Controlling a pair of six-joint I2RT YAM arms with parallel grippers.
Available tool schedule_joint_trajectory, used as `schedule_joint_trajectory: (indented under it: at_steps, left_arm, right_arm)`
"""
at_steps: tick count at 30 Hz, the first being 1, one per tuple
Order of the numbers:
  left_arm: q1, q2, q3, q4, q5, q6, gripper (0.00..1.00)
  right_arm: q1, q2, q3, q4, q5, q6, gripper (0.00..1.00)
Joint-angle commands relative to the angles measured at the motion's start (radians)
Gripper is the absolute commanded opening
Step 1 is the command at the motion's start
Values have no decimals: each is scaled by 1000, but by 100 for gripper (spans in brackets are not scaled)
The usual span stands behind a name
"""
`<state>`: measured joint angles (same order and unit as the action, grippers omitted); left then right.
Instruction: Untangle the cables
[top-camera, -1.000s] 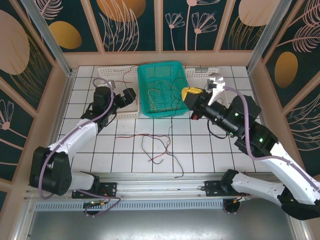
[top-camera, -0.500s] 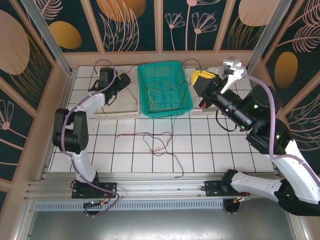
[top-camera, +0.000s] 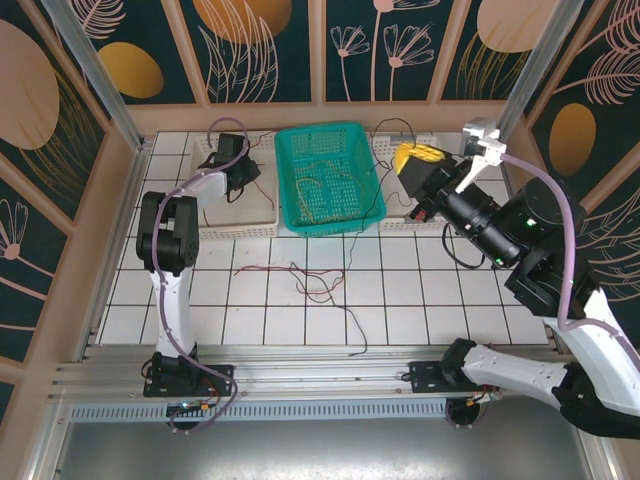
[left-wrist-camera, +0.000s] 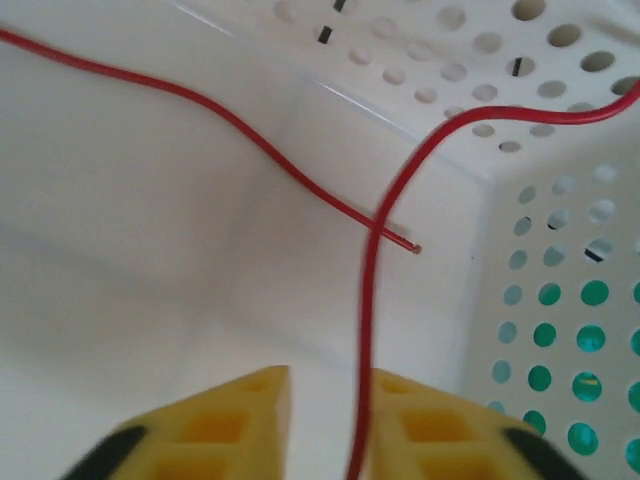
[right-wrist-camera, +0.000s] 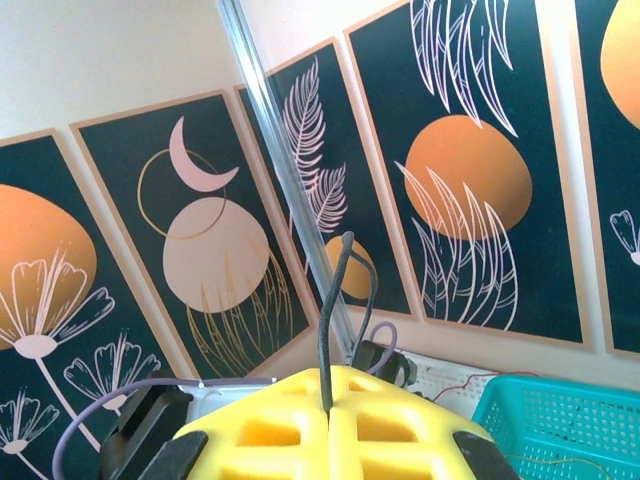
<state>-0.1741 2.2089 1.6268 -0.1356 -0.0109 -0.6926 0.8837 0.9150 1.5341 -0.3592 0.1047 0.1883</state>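
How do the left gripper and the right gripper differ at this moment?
The left gripper is down inside the white basket; the right gripper points up towards the wall panels. The left gripper's jaws leave a narrow gap with a red cable running through it; the right gripper's jaws are pressed shut on a black cable. Both have yellow fingers.
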Motion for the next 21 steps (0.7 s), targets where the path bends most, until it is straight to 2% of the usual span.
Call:
schedule_joint_trajectory:
  at_steps: [1, 2, 8, 15, 21]
  left_arm:
    - [2, -29, 12, 17, -11, -13, 5]
    - [2, -44, 0, 27, -15, -13, 0]
    - [1, -205, -133, 99, -23, -16, 0]
    - [2, -439, -408, 222, -52, -32, 0]
    - [2, -547, -551, 239, -103, -47, 0]
  right_arm:
    - [5, -25, -19, 8, -7, -13, 0]
    - [4, -28, -27, 12, -7, -11, 0]
    - [4, -42, -58, 28, -17, -6, 0]
    - [4, -48, -90, 52, -28, 2, 0]
    - [4, -40, -100, 63, -46, 14, 0]
